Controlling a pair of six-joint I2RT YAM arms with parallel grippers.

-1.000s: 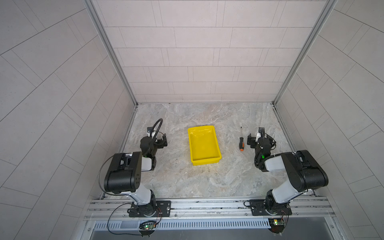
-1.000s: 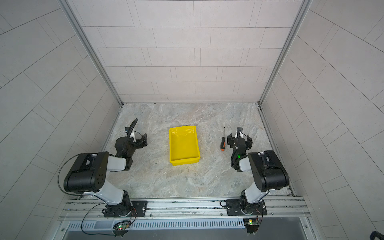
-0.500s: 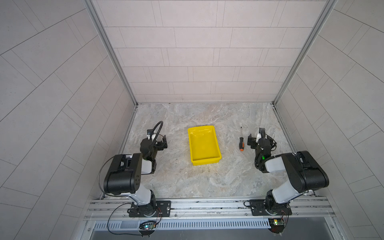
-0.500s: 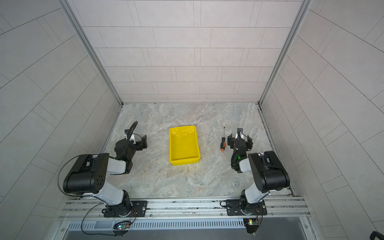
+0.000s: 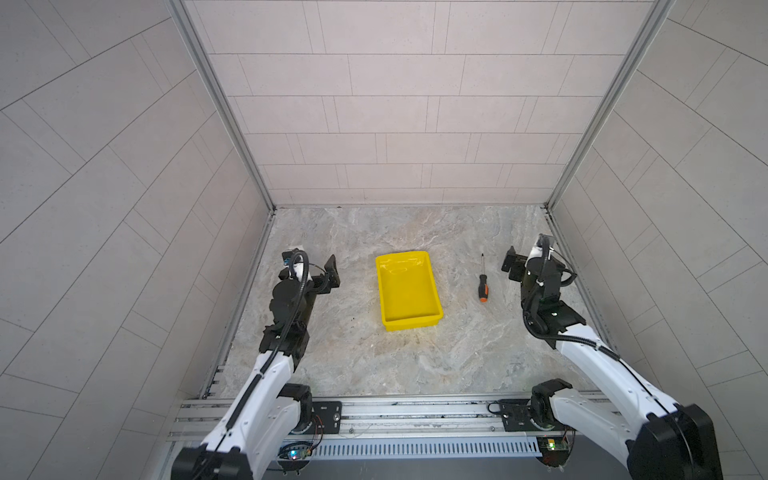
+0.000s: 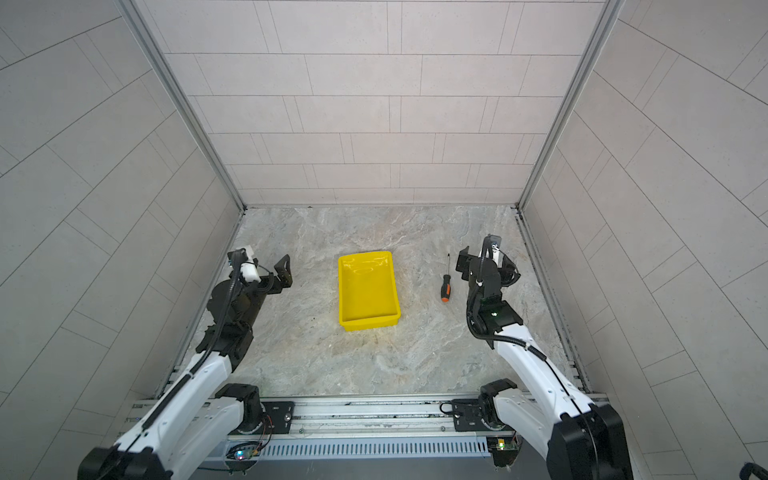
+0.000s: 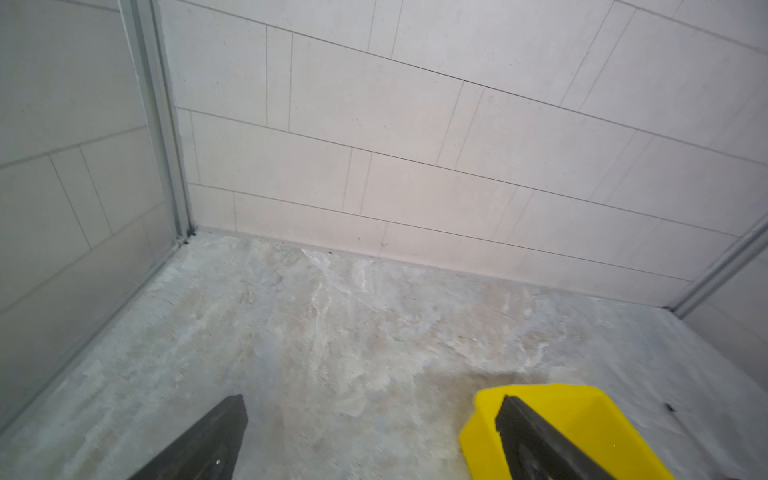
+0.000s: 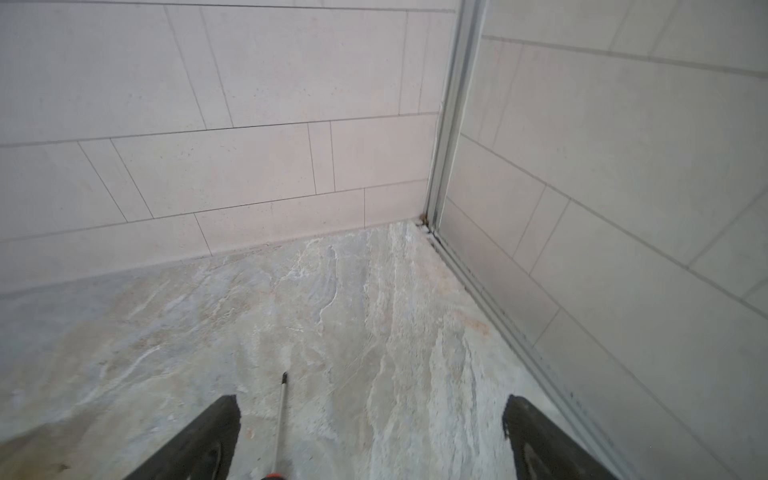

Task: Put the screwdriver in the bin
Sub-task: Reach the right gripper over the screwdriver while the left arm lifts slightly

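The screwdriver point(image 5: 482, 282) point(image 6: 445, 282), with a black and orange handle, lies on the stone table to the right of the yellow bin point(image 5: 411, 326) point(image 6: 368, 322), apart from it, tip toward the back wall. My right gripper point(image 5: 534, 261) point(image 6: 486, 265) hovers open just right of it. In the right wrist view the thin screwdriver shaft point(image 8: 282, 424) shows between the spread fingers of the right gripper point(image 8: 371, 399), close to one finger and untouched. My left gripper point(image 5: 309, 272) point(image 6: 266, 274) point(image 7: 371, 401) stands open and empty left of the bin point(image 7: 582, 415).
Tiled walls close in the table point(image 5: 407, 365) on the left, back and right, with metal corner posts. The right gripper is close to the right wall point(image 8: 582, 208). An aluminium rail point(image 5: 395, 415) with both arm bases runs along the front edge.
Both arms have unfolded, their elbows swinging out toward the front rail, and both grippers have shifted slightly toward the back wall. The screwdriver and the bin have not moved.
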